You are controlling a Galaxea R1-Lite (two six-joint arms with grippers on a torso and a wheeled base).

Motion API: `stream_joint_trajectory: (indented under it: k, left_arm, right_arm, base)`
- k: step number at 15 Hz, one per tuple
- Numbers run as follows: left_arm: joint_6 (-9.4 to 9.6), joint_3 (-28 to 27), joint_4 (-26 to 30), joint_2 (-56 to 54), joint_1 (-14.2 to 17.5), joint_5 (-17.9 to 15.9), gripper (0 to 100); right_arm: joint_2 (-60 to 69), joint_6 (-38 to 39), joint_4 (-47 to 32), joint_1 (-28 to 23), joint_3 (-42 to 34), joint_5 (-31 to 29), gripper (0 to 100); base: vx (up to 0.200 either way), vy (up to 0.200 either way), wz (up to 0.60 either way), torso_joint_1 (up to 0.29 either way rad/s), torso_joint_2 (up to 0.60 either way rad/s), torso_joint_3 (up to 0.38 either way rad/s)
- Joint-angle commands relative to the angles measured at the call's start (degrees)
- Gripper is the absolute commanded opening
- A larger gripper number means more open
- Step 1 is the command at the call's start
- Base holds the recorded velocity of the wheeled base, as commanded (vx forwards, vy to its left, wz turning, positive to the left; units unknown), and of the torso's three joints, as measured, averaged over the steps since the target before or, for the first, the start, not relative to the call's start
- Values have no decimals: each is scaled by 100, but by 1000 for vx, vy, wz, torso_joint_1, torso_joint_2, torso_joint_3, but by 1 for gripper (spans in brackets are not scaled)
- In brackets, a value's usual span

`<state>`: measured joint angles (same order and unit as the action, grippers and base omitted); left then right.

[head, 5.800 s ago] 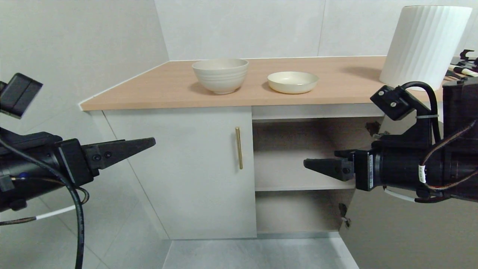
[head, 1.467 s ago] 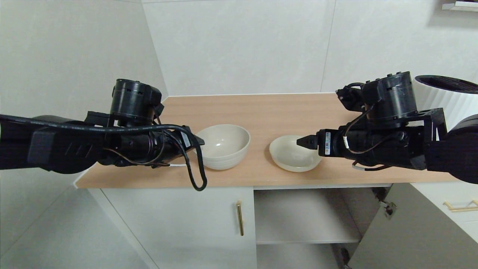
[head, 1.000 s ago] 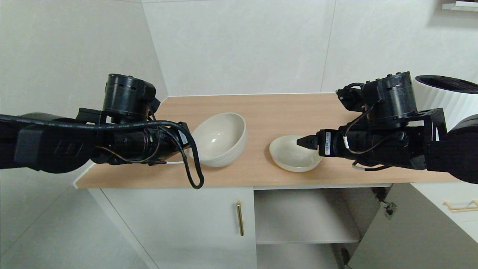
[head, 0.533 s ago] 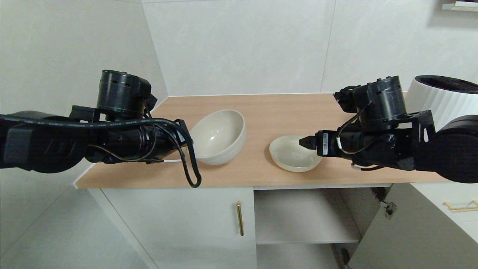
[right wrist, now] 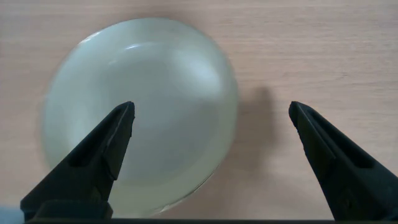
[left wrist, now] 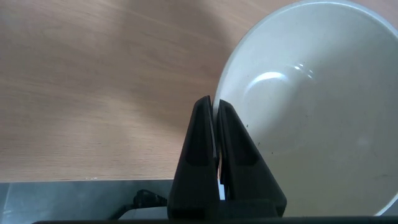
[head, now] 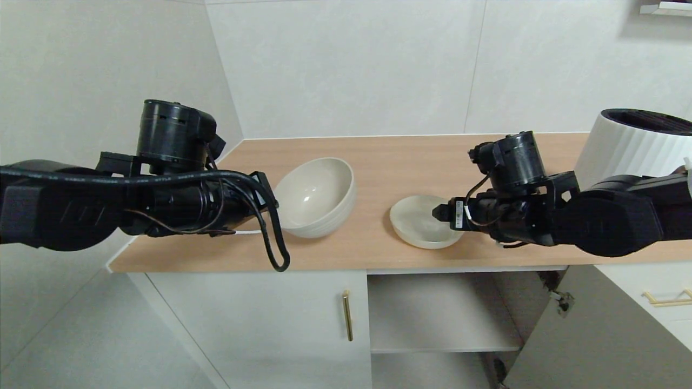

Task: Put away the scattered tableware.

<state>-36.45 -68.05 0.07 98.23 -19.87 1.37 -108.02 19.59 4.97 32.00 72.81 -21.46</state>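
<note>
Nothing is stowed yet. My left claw (left wrist: 215,102) pinches the left rim of the deep bowl (head: 316,197), which sits tilted on the bench (head: 389,156). My right claw (right wrist: 210,107) hangs open over the shallow dish (head: 419,229). Both, I judge, belong in the open cupboard (head: 438,313) below.

Left gripper (left wrist: 215,106) tilted bowl (head: 319,197); right gripper (right wrist: 211,112) neared dish (head: 416,229).

White tiled walls (head: 346,65) meet a wooden countertop (head: 389,156) over white cabinets (head: 254,319).

White ribbed bin (head: 627,148) stands on wooden counter (head: 405,159).
</note>
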Motion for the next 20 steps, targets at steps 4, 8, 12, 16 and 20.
stream_joint_trajectory:
  k: [4,8,12,16,20]
  left_arm:
    - [-2,11,-7,-23,1,4,0]
    - [-2,11,1,-59,1,4,0]
    - [-2,11,1,-67,1,4,0]
    - [6,134,19,-313,1,-13,0]
    - [252,749,-7,-1069,62,-110,0]
  right_arm:
    - [-123,1,-23,-80,40,36,0]
    - [-149,1,-23,-89,40,63,0]
    - [-70,1,-40,-89,40,63,0]
    - [238,10,-146,-97,-13,124,0]
    - [1169,150,-576,-273,-567,1135,0]
  base:
    - [0,0,0,0,0,0]
    - [0,0,0,0,0,0]
    - [0,0,0,0,0,0]
    - [0,0,0,0,0,0]
    - [0,0,0,0,0,0]
